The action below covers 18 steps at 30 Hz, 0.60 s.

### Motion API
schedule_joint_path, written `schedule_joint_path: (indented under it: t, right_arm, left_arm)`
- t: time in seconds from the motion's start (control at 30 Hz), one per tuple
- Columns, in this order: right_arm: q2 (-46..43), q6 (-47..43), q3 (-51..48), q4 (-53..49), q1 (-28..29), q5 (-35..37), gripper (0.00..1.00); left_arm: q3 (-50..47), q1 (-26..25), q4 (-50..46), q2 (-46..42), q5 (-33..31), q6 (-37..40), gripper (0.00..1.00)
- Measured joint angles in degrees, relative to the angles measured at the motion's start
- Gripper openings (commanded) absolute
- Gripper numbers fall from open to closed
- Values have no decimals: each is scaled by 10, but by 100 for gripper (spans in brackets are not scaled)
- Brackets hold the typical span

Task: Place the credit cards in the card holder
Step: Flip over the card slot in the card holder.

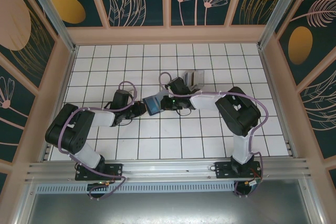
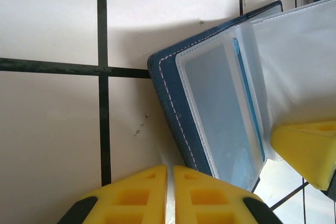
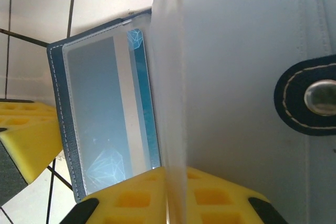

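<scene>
One card (image 3: pixel 105 114) pocketed, more to go.
The card holder (image 1: pixel 154 105) lies open mid-table between the arms, that card in its clear pocket; spare credit cards (image 1: pixel 193 78) wait just beyond. The right gripper (image 3: pixel 167 195) pinches its clear leaf (image 3: pixel 170 77); the left gripper (image 2: pixel 170 195) is pressed together, empty.

left gripper (image 2: pixel 170 182): pads closed | right gripper (image 3: pixel 168 182): pads pinched | wrists angled inward, close together
</scene>
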Motion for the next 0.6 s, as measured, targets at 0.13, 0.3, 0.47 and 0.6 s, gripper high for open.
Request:
schedule_joint_path:
  t: [0.13, 0.3, 0.47, 0.6]
  right_arm:
    - [0, -27, 25, -41, 14, 38, 11]
    - [8, -65, 72, -96, 51, 116, 11]
    - [39, -105, 125, -148, 98, 224, 11]
    - [59, -124, 142, -177, 129, 301, 17]
  left_arm:
    - [-2, 6, -1, -2, 8, 0, 14]
    - [-5, 20, -8, -6, 20, 0, 14]
    - [-6, 33, -12, -7, 34, -3, 15]
    - [-10, 40, -6, -9, 41, -16, 20]
